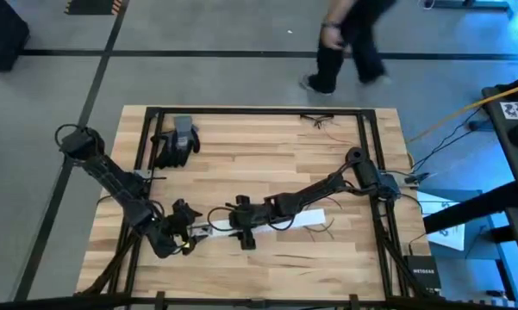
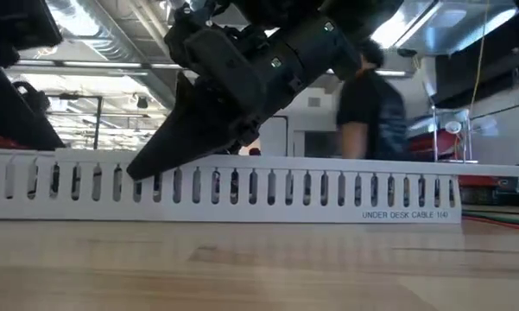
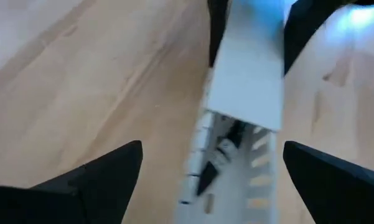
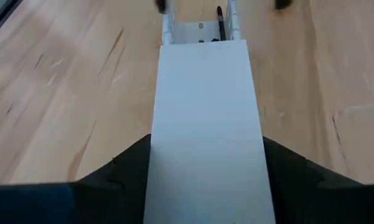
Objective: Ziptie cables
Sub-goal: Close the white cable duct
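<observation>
Currently the right gripper (image 4: 205, 165) is pinching the white slotted strip (image 2: 242, 186), which is showing "UNDER DESK CABLE 1(4)". Left gripper (image 3: 211, 171) is sitting spread around the strip's other end.

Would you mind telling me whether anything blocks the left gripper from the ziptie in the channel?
Nothing visible: the left gripper, jaws open, faces the white channel's uncovered end, where the ziptie lies exposed. The right gripper's white cover begins beyond it.
</observation>
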